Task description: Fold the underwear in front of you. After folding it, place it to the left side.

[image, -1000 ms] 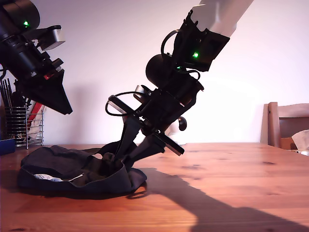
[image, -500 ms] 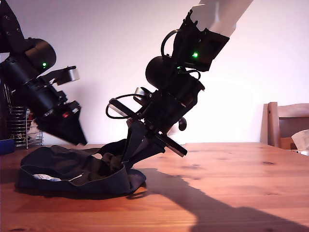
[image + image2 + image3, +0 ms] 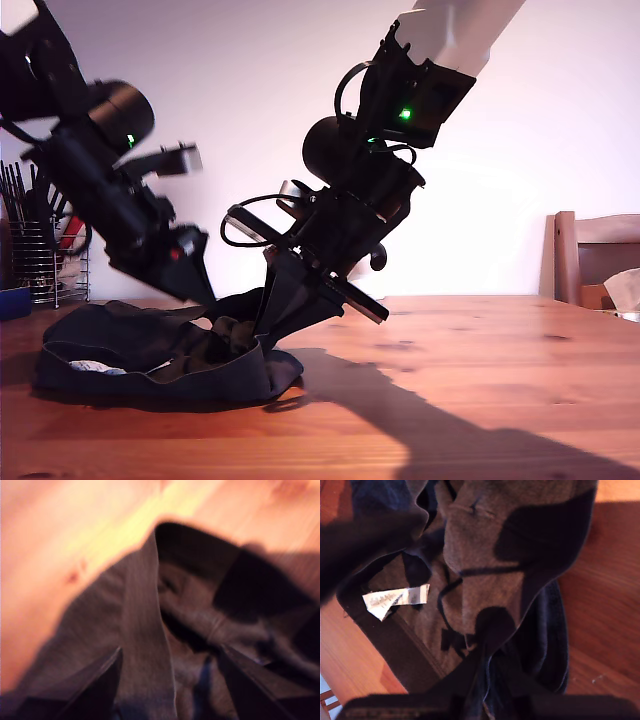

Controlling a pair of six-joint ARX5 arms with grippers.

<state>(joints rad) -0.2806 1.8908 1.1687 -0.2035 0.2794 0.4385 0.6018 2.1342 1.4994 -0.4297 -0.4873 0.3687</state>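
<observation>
**A:** Exterior view first. The limp black fabric underwear (image 3: 150,355) lies heaped on the brown wooden table (image 3: 480,400), towards the exterior view's left. My second gripper (image 3: 262,335), black and angled steeply down, has its tips buried in the heap's near edge.

**B:** And my first gripper (image 3: 195,290) is blurred, low over the far side of the cloth. A second ago it hung high at the exterior view's left. It has swung down and inward since, while the other arm has barely shifted.

**A:** First wrist view. It's blurry, but the jaws of my first gripper (image 3: 170,680) stand well apart over a raised ridge of grey fabric (image 3: 145,605). Nothing is held.

**B:** Second wrist view. My second gripper (image 3: 487,635) has its jaws together, pinching a fold of the underwear (image 3: 485,545). The small white label (image 3: 395,599) shows beside the waistband.

**A:** Risks?

**B:** I'd say the two arms are converging on one spot and could knock together. And the cloth is bunched, so the open jaws may catch several layers or only a wrinkle, which would leave the fold crooked.
</observation>
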